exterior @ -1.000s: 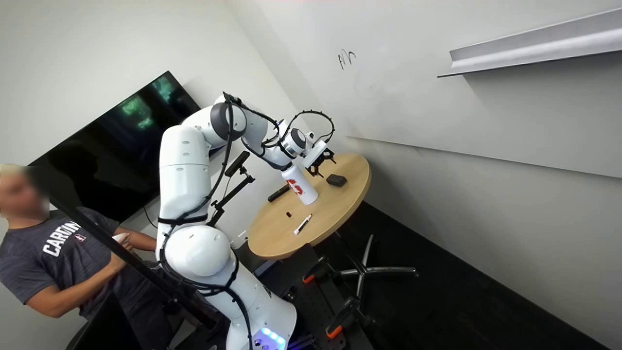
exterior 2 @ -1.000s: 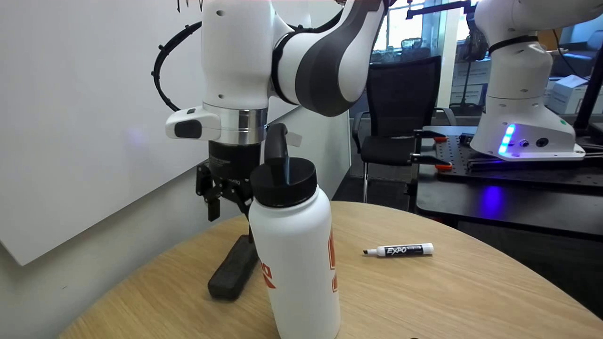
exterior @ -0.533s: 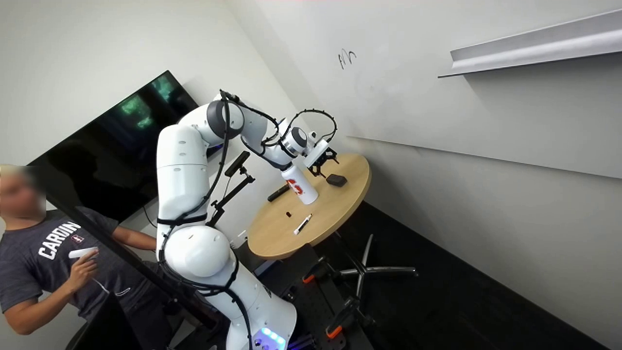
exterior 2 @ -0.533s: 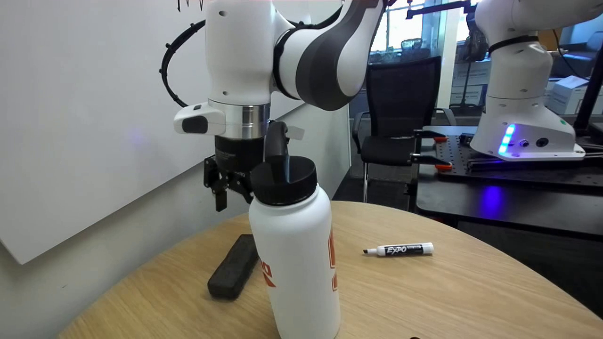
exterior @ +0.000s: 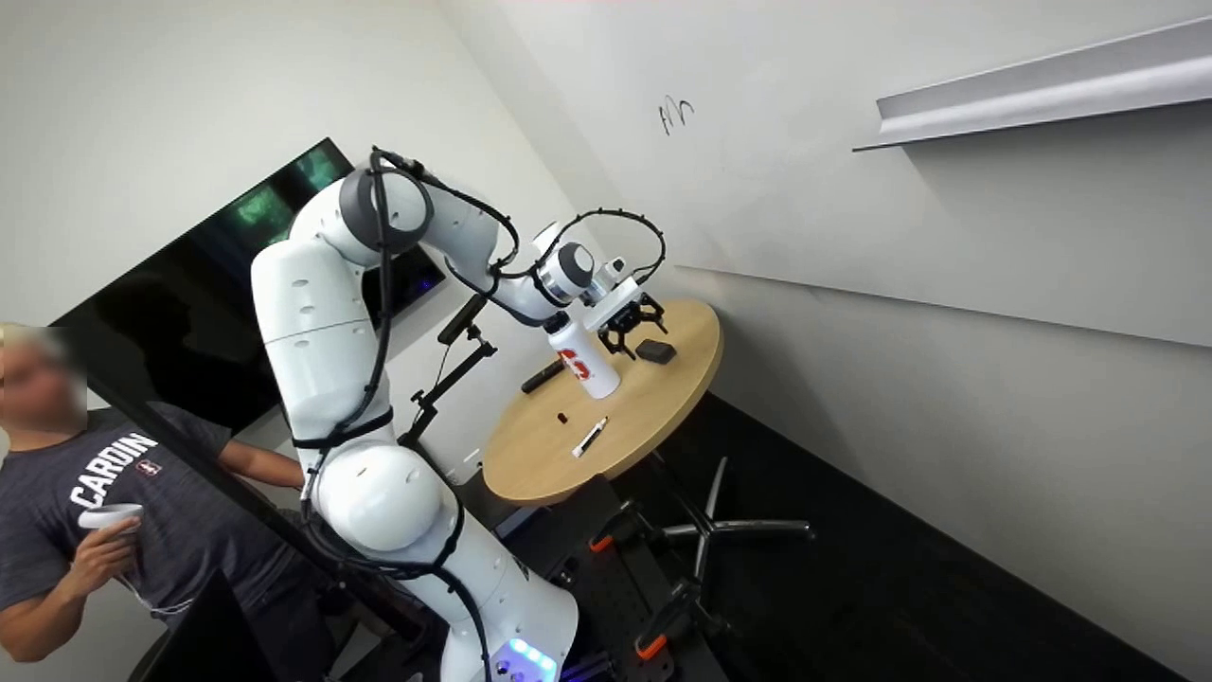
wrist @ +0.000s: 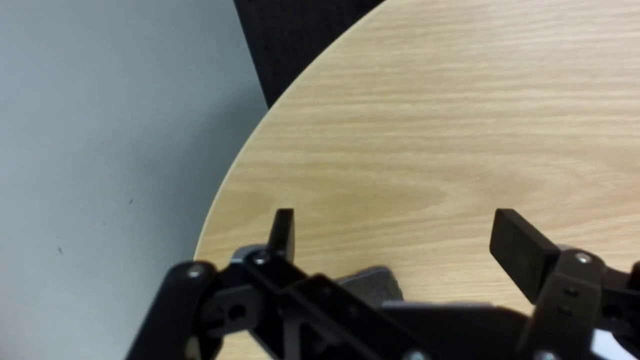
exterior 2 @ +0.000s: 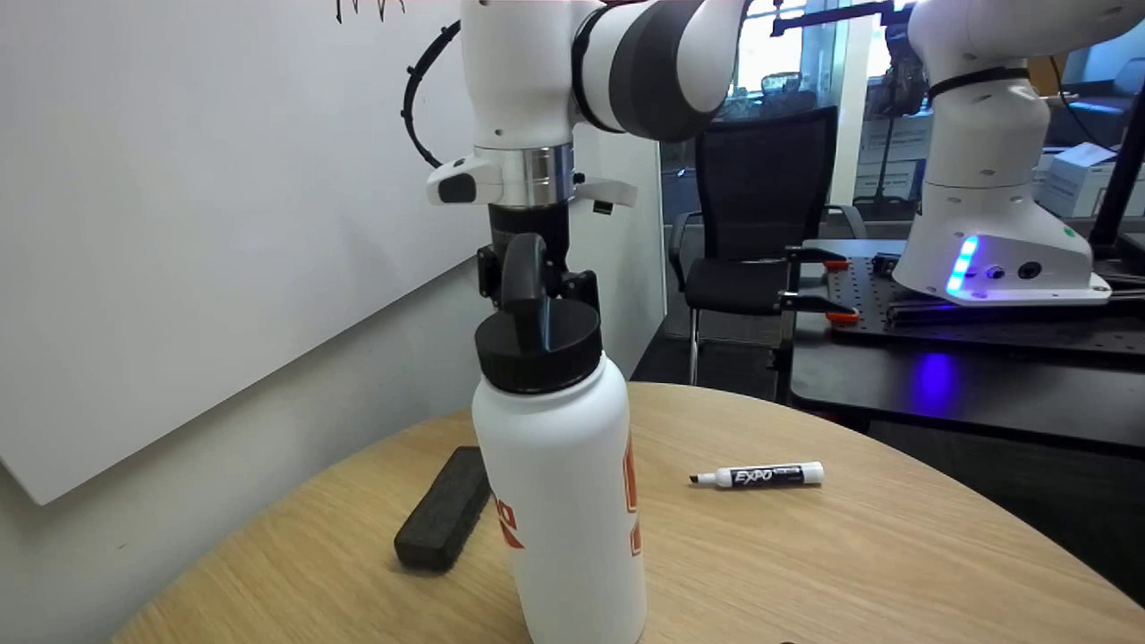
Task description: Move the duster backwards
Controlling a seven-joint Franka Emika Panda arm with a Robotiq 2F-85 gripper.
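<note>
The duster [exterior 2: 445, 510] is a dark block lying flat on the round wooden tabletop [exterior 2: 760, 555], near the edge on the whiteboard side. It shows in both exterior views, small beside the white bottle [exterior: 655, 351]. In the wrist view only one end of the duster [wrist: 372, 285] shows, behind a finger and the gripper body. My gripper [wrist: 392, 225] is open and empty, with its fingers wide apart above the tabletop. In an exterior view the gripper [exterior: 650, 343] hangs over the table close to the duster, apart from it. In the remaining view the bottle hides the fingertips.
A white bottle [exterior 2: 564, 501] with a black lid stands upright beside the duster. A marker [exterior 2: 760, 475], a small black cap [exterior: 562, 418] and a black cylinder-like thing [exterior: 543, 376] lie on the table. The whiteboard wall [exterior 2: 233, 224] rises close to the table's edge.
My gripper has risen and moved away from the duster, passing behind the bottle's lid in an exterior view. The arm's elbow has drawn back. The duster and bottle have not moved.
</note>
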